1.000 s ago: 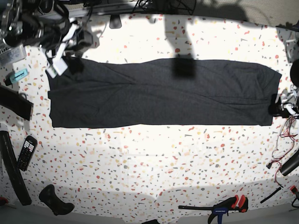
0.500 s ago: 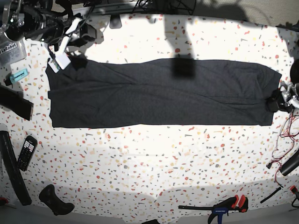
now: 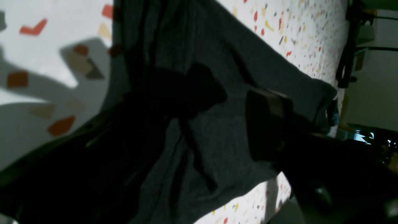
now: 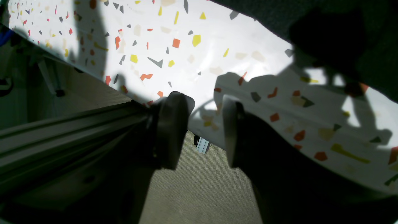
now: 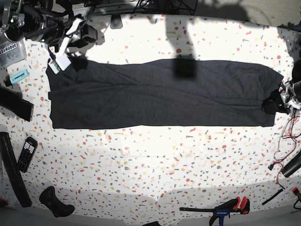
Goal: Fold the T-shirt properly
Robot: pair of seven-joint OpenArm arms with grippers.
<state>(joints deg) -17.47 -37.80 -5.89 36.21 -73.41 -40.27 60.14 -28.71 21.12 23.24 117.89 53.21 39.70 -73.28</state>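
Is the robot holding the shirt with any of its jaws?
No. The right gripper has open, empty jaws off the T-shirt. The left gripper is wide open over the shirt's end.

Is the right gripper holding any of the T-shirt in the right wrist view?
No: the right gripper shows an empty gap with only the table behind, and the T-shirt lies apart.

Harsh overhead light (blurred wrist views)
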